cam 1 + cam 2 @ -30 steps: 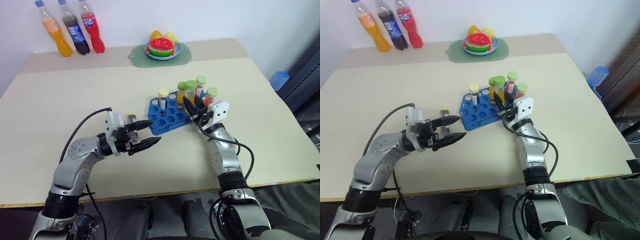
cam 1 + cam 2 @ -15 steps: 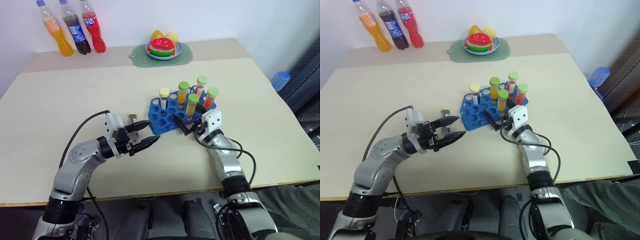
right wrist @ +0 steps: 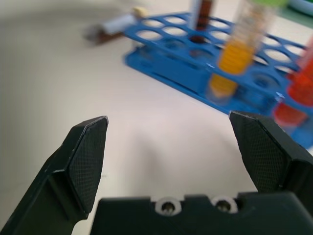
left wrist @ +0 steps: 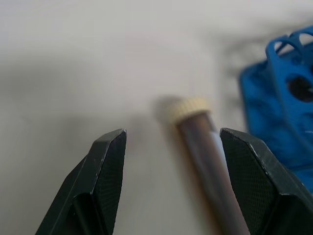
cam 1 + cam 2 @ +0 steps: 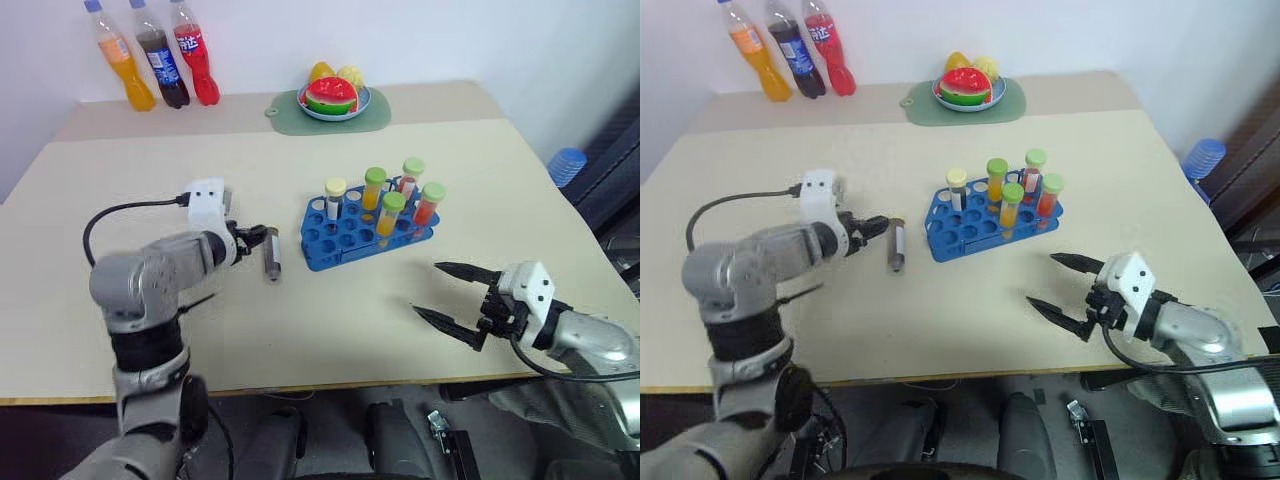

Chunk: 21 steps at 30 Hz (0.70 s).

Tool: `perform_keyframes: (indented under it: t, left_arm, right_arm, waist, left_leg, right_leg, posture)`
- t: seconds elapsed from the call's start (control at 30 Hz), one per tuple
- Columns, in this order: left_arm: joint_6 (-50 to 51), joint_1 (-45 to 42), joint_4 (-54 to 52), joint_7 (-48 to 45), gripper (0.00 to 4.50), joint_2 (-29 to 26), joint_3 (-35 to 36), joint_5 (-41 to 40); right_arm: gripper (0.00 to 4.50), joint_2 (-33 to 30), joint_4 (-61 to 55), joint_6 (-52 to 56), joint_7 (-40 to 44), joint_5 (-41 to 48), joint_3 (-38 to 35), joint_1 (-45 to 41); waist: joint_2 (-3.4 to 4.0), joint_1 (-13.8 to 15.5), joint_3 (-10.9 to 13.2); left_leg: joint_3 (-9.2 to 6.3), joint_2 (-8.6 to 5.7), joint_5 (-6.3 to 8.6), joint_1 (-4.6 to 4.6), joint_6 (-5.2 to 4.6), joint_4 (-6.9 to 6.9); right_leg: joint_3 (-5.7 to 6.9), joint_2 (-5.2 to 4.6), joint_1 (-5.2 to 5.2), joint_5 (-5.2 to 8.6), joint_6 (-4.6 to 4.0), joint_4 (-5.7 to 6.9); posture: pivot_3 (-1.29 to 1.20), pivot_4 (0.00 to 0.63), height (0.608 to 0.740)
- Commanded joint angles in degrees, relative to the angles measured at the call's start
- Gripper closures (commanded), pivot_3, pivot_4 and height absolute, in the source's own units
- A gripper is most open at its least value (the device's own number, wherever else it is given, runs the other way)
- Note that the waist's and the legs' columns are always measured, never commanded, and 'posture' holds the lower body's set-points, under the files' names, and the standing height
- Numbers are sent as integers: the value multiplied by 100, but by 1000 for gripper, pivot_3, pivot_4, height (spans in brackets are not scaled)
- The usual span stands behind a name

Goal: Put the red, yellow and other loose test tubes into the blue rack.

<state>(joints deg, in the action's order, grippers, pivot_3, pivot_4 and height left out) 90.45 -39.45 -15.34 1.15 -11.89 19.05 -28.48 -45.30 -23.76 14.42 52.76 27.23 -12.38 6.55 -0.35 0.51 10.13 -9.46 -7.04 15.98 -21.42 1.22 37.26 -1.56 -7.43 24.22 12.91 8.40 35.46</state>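
Between the released left jaws (image 4: 171, 161) lies the dark grey tube (image 4: 205, 156), flat on the worktop (image 5: 150, 190) beside the blue rack (image 5: 345, 235); the right jaws (image 5: 450, 295) gape empty, well apart from it.

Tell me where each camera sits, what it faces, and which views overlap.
Left and right eye views: on the head, looking forward and down at the table; both arms show, with the left end effector by the grey tube and the right end effector open.
Left wrist view: along its open fingers at the grey tube.
Right wrist view: along its fingers at the rack.
All views share the rack and grey tube.
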Motion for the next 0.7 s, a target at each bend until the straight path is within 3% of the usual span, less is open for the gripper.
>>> perform_keyframes:
  t: [0.03, 0.17, 0.37, 0.47, 0.57, 0.6, 0.7]
  left_arm:
    - [205, -290, 607, 897, 1362, 52, 331, -750]
    - [205, -846, 1799, 2219, 1362, 36, 406, -1987]
    - [205, -1565, 3336, 3102, 1362, 36, -81, -2372]
    - [205, -1783, 3911, 3372, 2136, 84, -160, -2291]
    - [205, -1871, 4130, 3478, 3524, 3, -285, -2384]
    - [205, -1890, 4175, 3497, 3728, -18, -296, -2410]
    - [205, -1855, 4140, 3454, 3739, -174, -440, -2638]
  right_arm:
    - [130, -160, -234, 138, 121, 253, -296, -61]
    - [130, -258, -228, 297, 130, 272, -325, -319]
    - [130, -238, -178, 377, 124, 204, -238, -563]
    - [0, -264, -242, 396, 151, 182, -244, -511]
    - [0, -280, -306, 437, 148, 216, -295, -466]
    - [0, -279, -315, 446, 141, 213, -302, -458]
    - [0, -236, -318, 433, 87, 154, -295, -412]
  waist:
    - [-4, -4, 2]
    - [-16, 38, 9]
    - [-26, 74, 8]
    - [-25, 75, 7]
    - [-27, 75, 4]
    - [-26, 70, 4]
    - [-25, 40, 3]
  left_leg:
    - [0, 1, -9, 1, 17, -1]
    - [-3, 1, -15, -9, 28, 1]
    - [1, -9, -14, -12, 27, 11]
    - [3, -9, -14, -10, 27, 8]
    - [5, -9, -14, -9, 28, 10]
    - [4, -9, -14, -9, 28, 10]
    - [4, -9, -14, -8, 28, 9]
  right_leg:
    - [0, 0, 1, 0, 0, 0]
    - [-1, -3, 9, -1, -1, -1]
    - [1, -13, 6, -3, 5, -2]
    - [0, -15, 8, -3, 5, -2]
    - [0, -15, 7, -3, 5, -1]
    - [0, -15, 7, -3, 5, -1]
    - [0, -15, 7, -3, 5, 0]
  posture:
    - [0, 150, 740]
    - [0, 150, 740]
    - [0, 150, 740]
    - [0, 150, 740]
    - [0, 150, 740]
    - [0, 150, 740]
    - [0, 150, 740]
